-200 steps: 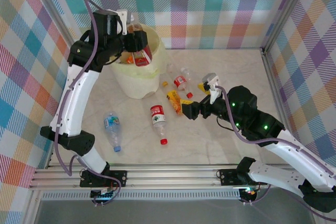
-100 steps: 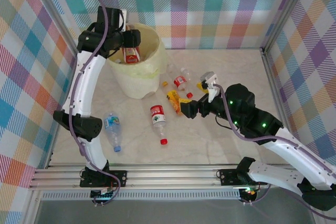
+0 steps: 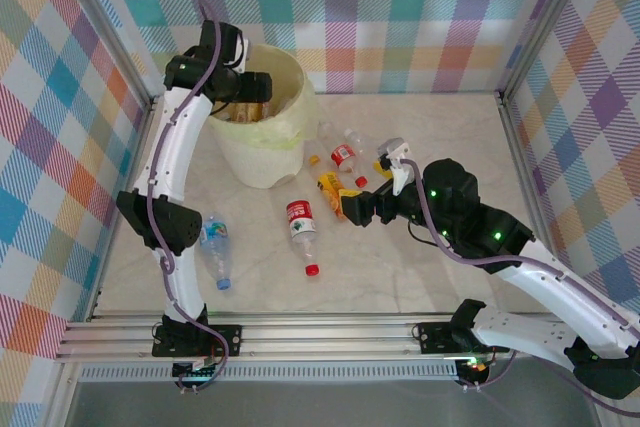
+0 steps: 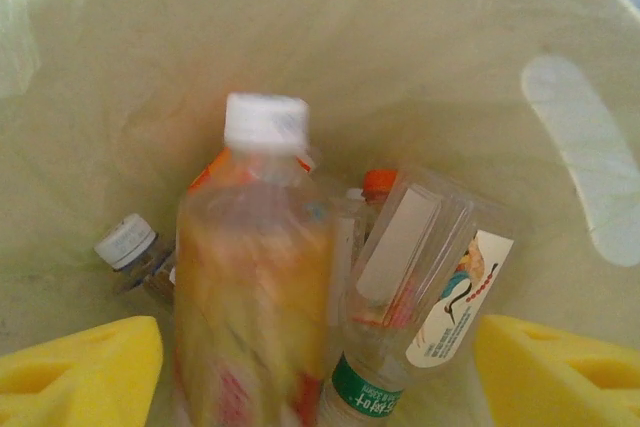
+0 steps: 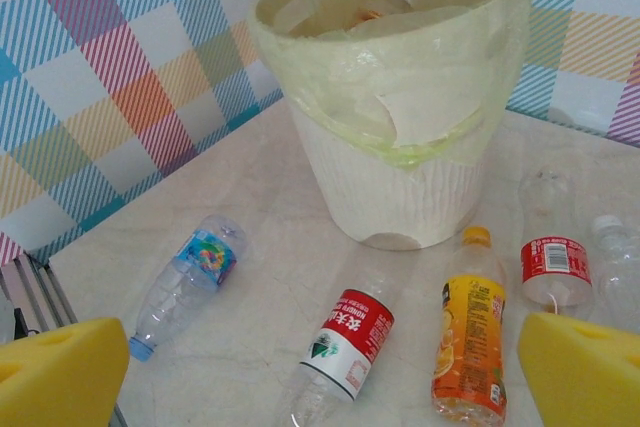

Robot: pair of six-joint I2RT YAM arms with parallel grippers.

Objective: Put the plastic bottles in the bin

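Top view: the left fingers [image 3: 260, 86] hang over the round pale-yellow bag-lined bin [image 3: 292, 119], lower over it than a second ago. The right fingers [image 3: 352, 207] are still close to an orange-labelled plastic bottle [image 3: 330, 190] lying on the table [image 3: 420, 267].

Left wrist: the fingers are apart. A blurred, white-capped orange bottle [image 4: 255, 287] sits loose between them inside the bin, over other bottles.

Right wrist: the fingers are spread wide and empty above a red-labelled clear bottle [image 5: 350, 342].

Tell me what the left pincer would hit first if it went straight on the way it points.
Most likely the white-capped amber bottle, blurred directly ahead of the left pincer inside the bin; depth is unclear.
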